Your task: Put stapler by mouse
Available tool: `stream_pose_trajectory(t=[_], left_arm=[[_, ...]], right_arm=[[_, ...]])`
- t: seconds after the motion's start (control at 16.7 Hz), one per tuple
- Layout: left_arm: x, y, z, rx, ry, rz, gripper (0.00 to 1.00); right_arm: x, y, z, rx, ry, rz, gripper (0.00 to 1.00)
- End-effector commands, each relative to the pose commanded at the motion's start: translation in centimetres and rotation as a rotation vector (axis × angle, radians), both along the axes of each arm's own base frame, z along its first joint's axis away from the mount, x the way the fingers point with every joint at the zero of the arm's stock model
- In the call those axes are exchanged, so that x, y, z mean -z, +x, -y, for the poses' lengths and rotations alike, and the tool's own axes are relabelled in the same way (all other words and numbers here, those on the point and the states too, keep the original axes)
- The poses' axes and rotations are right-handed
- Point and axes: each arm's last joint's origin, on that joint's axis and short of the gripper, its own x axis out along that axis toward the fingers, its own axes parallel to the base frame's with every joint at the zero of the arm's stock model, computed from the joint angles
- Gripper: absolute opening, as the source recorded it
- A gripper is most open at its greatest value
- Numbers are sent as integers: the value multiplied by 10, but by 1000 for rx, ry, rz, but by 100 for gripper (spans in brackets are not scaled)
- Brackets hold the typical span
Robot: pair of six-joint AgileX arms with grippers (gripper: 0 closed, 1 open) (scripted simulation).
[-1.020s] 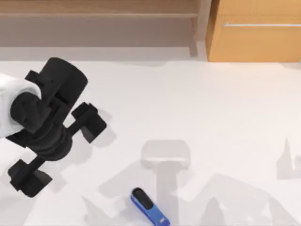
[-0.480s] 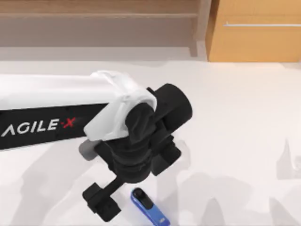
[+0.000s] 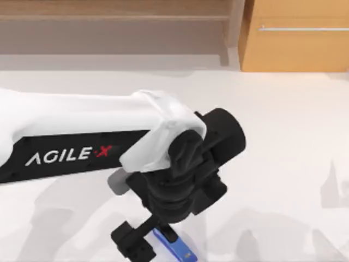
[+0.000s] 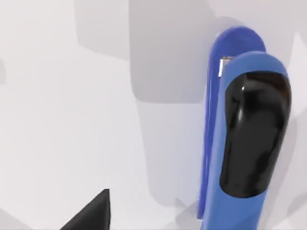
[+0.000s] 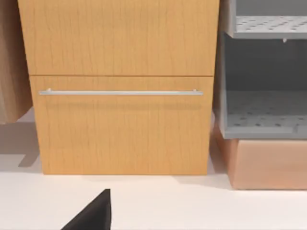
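Since the earlier frame the left gripper [image 3: 155, 237] had swung over the stapler [image 3: 177, 248], fingers spread around it; closing off-centre risked nudging it aside.

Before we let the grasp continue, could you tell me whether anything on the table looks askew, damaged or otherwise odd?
Nothing stands out. The stapler lies flat and intact near the table's front edge, with the left gripper above it.
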Motion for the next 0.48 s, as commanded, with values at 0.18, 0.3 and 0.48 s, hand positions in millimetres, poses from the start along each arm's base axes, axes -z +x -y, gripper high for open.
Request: stream_pose_trajectory(t=[0.18, 0.3, 0.48], left_arm=[[5, 0, -1, 0, 1, -1, 100], [19, 1, 0, 0, 0, 0, 100], [43, 1, 0, 0, -4, 3, 100]], right_arm=[[0, 0, 0, 0, 0, 0, 100], [0, 0, 0, 0, 0, 0, 100], [0, 0, 0, 0, 0, 0, 100]])
